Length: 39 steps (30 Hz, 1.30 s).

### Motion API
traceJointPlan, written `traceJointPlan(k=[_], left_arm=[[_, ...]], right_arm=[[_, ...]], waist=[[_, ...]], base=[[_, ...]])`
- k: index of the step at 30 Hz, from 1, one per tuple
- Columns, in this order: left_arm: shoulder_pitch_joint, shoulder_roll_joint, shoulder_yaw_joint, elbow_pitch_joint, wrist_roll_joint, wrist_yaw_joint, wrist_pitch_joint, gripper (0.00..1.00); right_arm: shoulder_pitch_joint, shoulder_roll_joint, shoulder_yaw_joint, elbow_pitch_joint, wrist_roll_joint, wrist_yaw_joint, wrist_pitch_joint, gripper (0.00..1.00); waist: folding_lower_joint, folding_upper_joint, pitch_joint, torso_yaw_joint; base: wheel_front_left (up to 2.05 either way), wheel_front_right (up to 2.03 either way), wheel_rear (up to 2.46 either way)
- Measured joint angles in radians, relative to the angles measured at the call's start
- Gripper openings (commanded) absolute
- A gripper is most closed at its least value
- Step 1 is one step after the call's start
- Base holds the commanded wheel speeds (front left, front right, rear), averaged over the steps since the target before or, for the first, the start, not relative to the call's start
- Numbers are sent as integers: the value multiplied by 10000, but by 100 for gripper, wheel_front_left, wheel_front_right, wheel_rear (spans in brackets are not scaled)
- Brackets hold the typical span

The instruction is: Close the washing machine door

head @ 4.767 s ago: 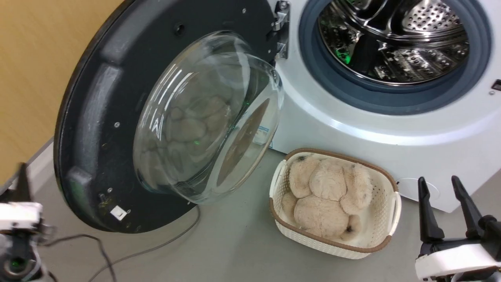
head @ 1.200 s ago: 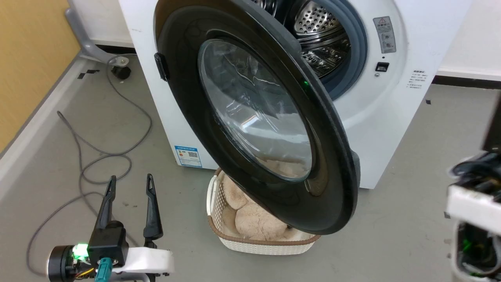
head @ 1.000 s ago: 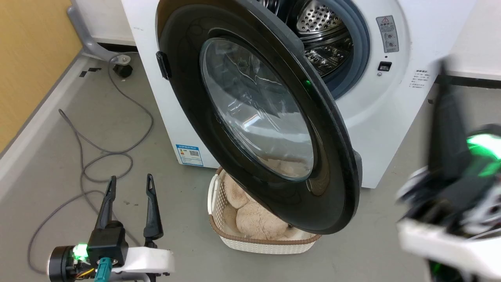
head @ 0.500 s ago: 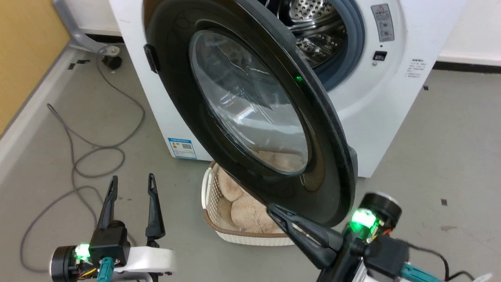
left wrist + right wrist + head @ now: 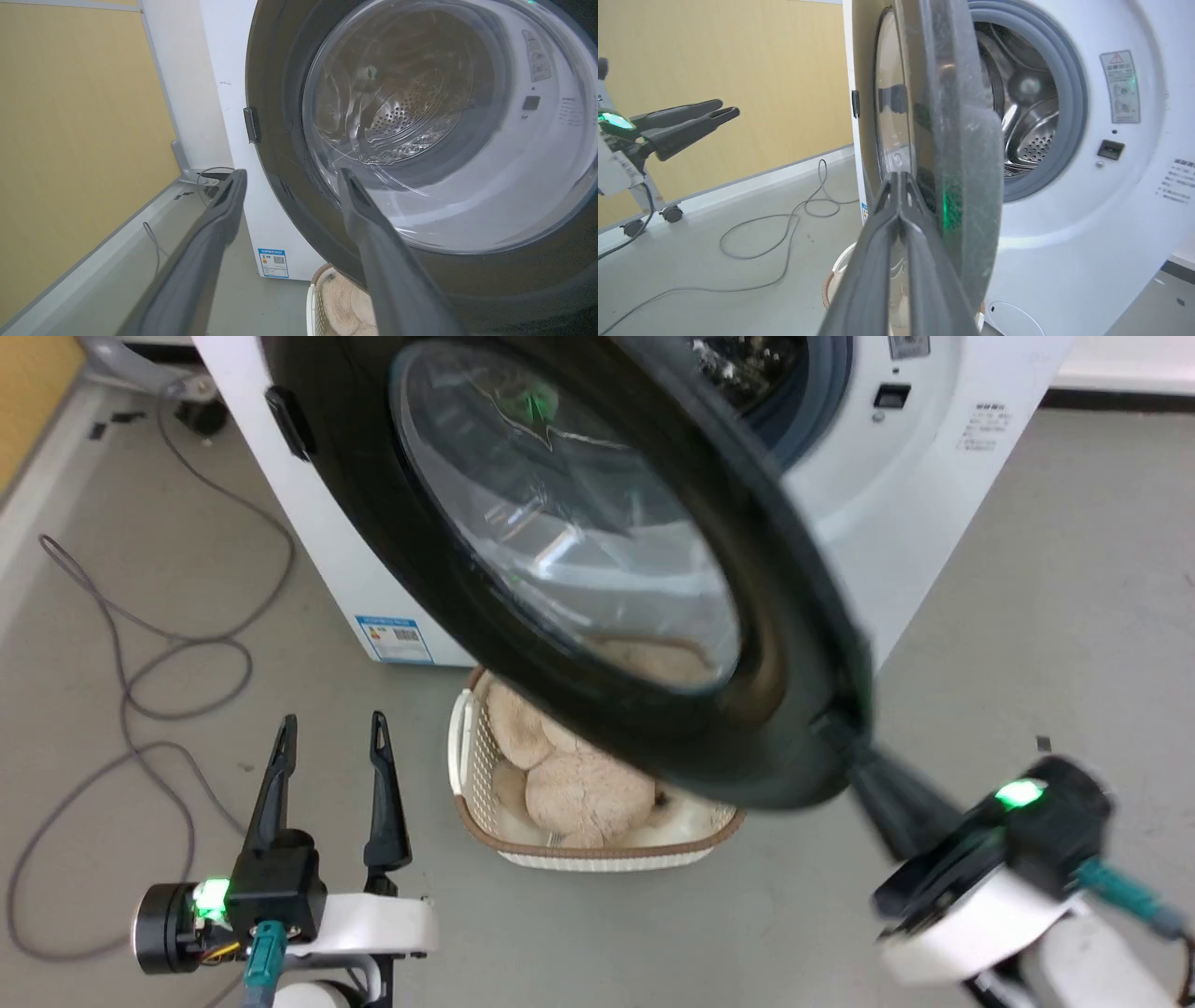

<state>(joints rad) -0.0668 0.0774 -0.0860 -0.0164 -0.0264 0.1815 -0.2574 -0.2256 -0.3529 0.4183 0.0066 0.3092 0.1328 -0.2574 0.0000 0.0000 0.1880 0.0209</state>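
The washing machine door, round with a glossy black rim and bulging clear glass, stands half open before the white washing machine (its small stickers are too fine to read). The right gripper, clenched on nothing, touches the door's free edge. The left gripper hovers spread apart, low before the machine's left corner.

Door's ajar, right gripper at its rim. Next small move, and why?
Probably push the right gripper forward toward the washing machine, swinging the washing machine door shut. Its jaws are shut, tips at the door's free edge, and the drum opening behind is uncovered; the left gripper hangs open, apart.
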Motion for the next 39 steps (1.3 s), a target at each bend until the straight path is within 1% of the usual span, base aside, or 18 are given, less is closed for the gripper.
traceJointPlan(k=[6, 9, 12, 14, 21, 25, 27, 32, 36, 39], left_arm=[[-403, -25, -65, -81, 69, -2, 0, 100], [-662, -35, -169, -121, 73, -15, 0, 100], [-965, -69, -291, -146, 77, -65, 0, 100], [-1179, -84, -347, -153, 77, -82, 0, 100], [-1576, -151, -466, -198, 69, -50, 0, 100], [-1682, -192, -520, -196, 59, 8, 0, 100], [-1729, -198, -523, -199, 56, 19, 0, 100], [-1769, -213, -533, -199, 56, 96, 0, 100], [-1769, -228, -506, -211, 54, 105, 0, 100], [-1768, -236, -462, -196, 56, 134, 0, 100]], right_arm=[[-406, 364, -1645, 583, 238, -6, 0, 0], [-1224, 401, -2184, 1137, 234, -6, 0, 0], [-2206, 368, -2489, 1758, 130, -12, 0, 0], [-2858, 316, -2592, 2217, 86, -12, -2, 0], [-4970, -192, -2732, 4040, -15, -12, 0, 0], [-5957, -481, -2723, 5087, -84, -12, 0, 0], [-6334, -522, -2727, 5595, -105, -12, 0, 0], [-6890, -523, -2719, 6462, -127, -10, 0, 0], [-6992, -472, -2746, 6738, -336, -10, -2, 0], [-6984, -314, -2809, 6771, -412, -12, 0, 0]], waist=[[1, 0, 496, -91], [1, 0, 823, -89], [1, 0, 1182, -35], [1, 0, 1434, 33], [2, 0, 2174, 399], [2, 0, 2432, 618], [2, 0, 2515, 700], [2, 0, 2564, 813], [1, 0, 2547, 799], [1, 0, 2469, 759]], base=[[0, 0, 0], [0, 0, 0], [0, 0, 0], [0, 0, 0], [0, 0, 0], [0, 0, 0], [0, 0, 0], [0, 0, 0], [0, 0, 0], [0, 0, 0]])
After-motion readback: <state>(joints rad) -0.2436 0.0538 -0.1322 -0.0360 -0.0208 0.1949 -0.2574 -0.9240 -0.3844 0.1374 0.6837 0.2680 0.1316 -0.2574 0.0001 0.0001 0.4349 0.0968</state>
